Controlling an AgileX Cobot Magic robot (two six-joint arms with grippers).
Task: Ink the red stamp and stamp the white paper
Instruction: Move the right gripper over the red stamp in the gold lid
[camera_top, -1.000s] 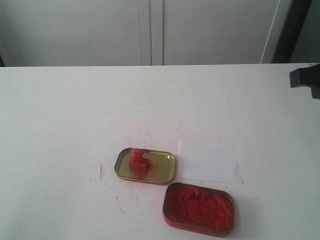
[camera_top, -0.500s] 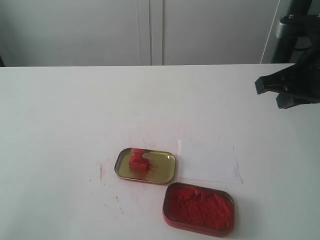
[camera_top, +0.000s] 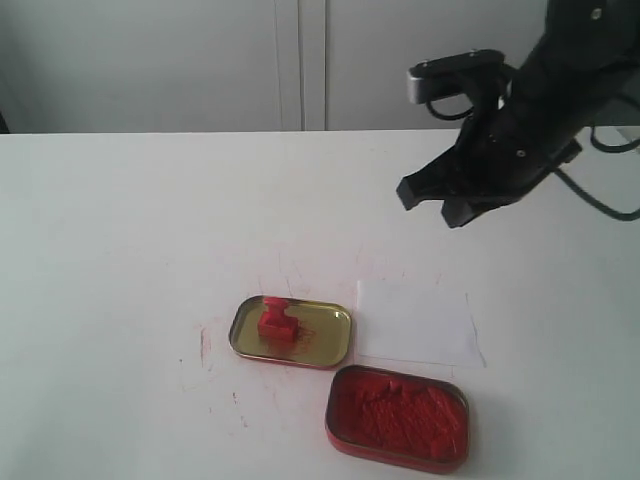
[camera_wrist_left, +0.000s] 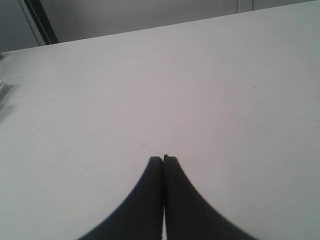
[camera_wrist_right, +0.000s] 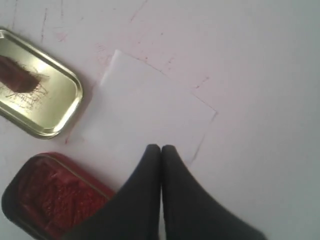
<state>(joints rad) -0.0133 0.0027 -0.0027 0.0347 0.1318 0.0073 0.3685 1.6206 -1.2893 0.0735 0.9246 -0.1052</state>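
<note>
White tabletop (camera_top: 120, 220) holds a blocky red stamp (camera_top: 275, 322) upright in a shiny brass-coloured tin lid (camera_top: 326, 336); left gripper (camera_wrist_left: 163, 159) and right gripper (camera_wrist_right: 160, 148) closed, empty.

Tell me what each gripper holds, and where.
Nothing held. Left gripper and right gripper have jaws shut, empty; red stamp stands free in the gold lid.

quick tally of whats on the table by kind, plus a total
shallow metal tins: 2, the gold tin and the red tin of ink paste
small red plastic block stamp: 1
white paper sheet: 1
total: 4
</note>
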